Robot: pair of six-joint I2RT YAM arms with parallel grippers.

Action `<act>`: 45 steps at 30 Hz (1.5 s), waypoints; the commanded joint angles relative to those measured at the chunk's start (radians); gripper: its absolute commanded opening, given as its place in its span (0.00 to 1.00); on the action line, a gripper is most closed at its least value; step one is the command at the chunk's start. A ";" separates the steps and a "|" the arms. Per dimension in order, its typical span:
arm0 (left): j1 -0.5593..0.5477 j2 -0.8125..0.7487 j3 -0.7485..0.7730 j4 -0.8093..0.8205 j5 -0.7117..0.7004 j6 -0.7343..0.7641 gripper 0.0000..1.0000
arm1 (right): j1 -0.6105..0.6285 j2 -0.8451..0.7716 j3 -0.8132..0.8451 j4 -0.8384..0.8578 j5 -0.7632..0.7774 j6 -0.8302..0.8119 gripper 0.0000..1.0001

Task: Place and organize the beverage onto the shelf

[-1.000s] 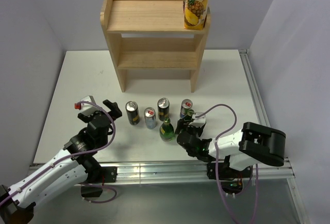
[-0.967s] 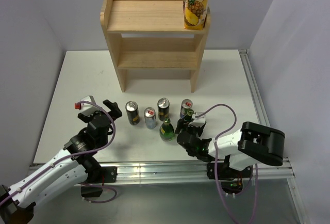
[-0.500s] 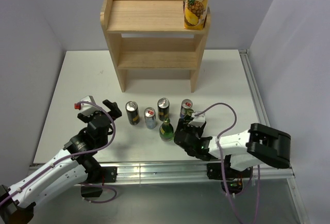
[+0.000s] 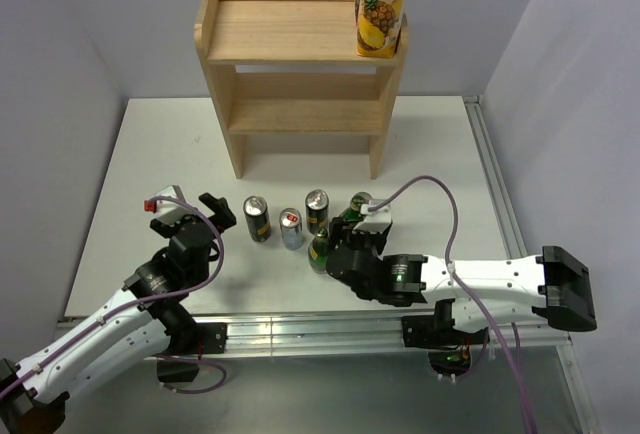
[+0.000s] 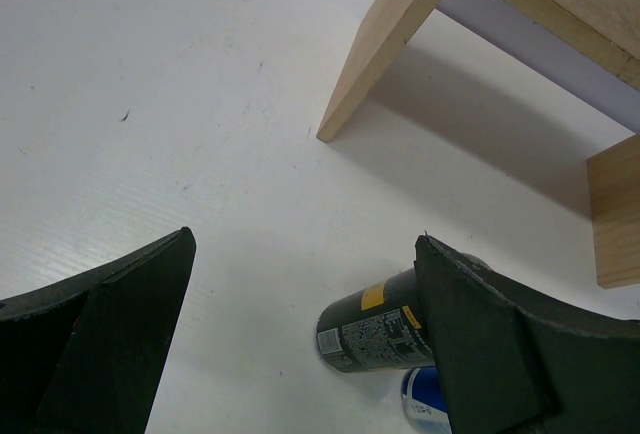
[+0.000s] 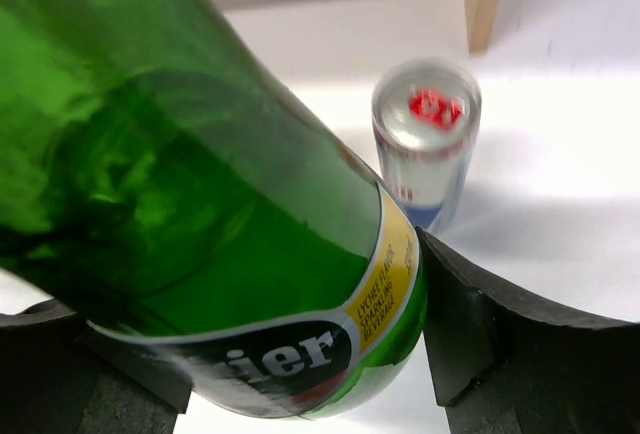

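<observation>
White tabletop (image 4: 150, 154) and pale walls frame your scene. Toward 6 o'clock of that surface the cans and bottles stand in a loose row, none on the shelf (image 4: 300, 44) yet. Your right gripper (image 6: 280, 354) pinches a green bottle (image 6: 200, 214) by its body, tilted, a finger on each side of the glass. At 1 o'clock beyond it, apart, a silver-blue can (image 6: 425, 144) stands upright. From above, a second green bottle (image 4: 319, 250) sits at that gripper's 9 o'clock; further that way come a dark can (image 4: 317, 211), another silver-blue can (image 4: 291, 228) and a second dark can (image 4: 257, 219). Your left gripper (image 4: 215, 212) is spread wide and holds nothing, near the row's 9 o'clock end. At 12 o'clock stands the shelf, with a juice carton (image 4: 384, 4) at its top tier's 3 o'clock end.
</observation>
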 commanded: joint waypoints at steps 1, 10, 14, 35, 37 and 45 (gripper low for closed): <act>-0.004 -0.016 -0.003 0.041 0.003 0.026 0.99 | -0.008 -0.038 0.124 0.197 0.121 -0.294 0.00; -0.004 -0.016 -0.002 0.042 0.012 0.033 0.99 | -0.259 0.061 0.335 0.354 -0.163 -0.574 0.00; -0.004 -0.040 -0.009 0.045 0.017 0.037 0.99 | -0.360 0.124 0.402 0.366 -0.227 -0.609 0.00; -0.004 -0.059 -0.023 0.056 0.031 0.043 0.99 | -0.630 0.345 0.698 0.357 -0.422 -0.640 0.00; -0.004 -0.060 -0.025 0.059 0.032 0.044 0.99 | -0.635 0.360 0.714 0.359 -0.427 -0.640 0.00; -0.004 -0.071 -0.022 0.050 0.037 0.040 0.99 | -0.693 0.457 0.790 0.346 -0.444 -0.611 0.00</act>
